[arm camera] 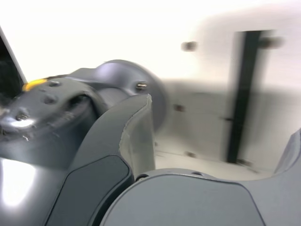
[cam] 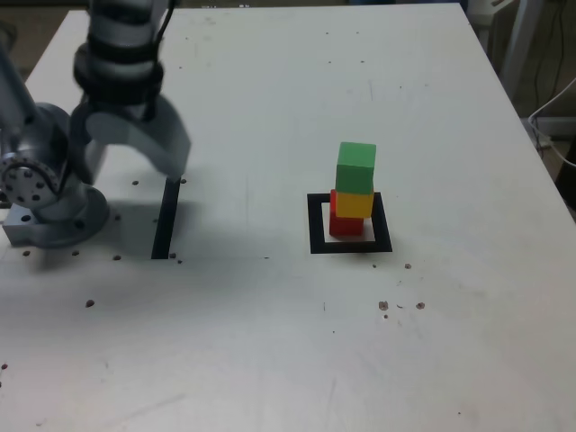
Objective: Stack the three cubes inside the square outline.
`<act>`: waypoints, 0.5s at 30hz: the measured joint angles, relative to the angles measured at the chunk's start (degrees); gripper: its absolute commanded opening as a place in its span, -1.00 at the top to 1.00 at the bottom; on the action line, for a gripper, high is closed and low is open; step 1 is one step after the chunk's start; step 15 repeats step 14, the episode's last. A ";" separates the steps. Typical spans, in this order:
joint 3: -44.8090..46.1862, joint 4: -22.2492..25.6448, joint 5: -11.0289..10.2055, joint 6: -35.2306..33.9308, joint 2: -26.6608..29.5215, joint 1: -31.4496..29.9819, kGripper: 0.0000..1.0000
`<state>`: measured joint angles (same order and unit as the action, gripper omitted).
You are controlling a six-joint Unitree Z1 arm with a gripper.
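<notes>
A white tabletop, speckled with small dark specks and screw holes, fills the exterior view. Toward the exterior view's right sits a flat black square outline of thick tape-like border with a white centre. Inside it stands a tower of three small solid-coloured cubes of equal size: a red cube at the bottom, resting on the white centre, a yellow cube on top of it, and a green cube at the very top. The tower is not perfectly straight; the yellow and green cubes are shifted slightly toward the exterior view's right compared with the red one, and the red cube sits toward the left part of the square. Well apart from the tower, at the exterior view's left, the grey robot arm's gripper hangs over the table with its two dark grey jaws spread wide and nothing between them. Just beside it lies a straight narrow black strip on the table, and the arm's rounded metal base stands at the far left. The blurred wrist view shows the same strip and base.
</notes>
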<state>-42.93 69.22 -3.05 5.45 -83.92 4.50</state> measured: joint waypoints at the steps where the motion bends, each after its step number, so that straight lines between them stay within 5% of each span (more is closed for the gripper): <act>1: 0.80 -0.63 0.08 0.00 -0.01 -0.21 -0.99; 5: 1.60 -1.41 0.95 0.00 -0.09 -2.49 -0.99; 11: 2.36 -2.25 5.93 -4.17 3.54 -12.75 -1.00; 15: 2.75 -3.14 7.01 -6.49 4.09 -15.99 -1.00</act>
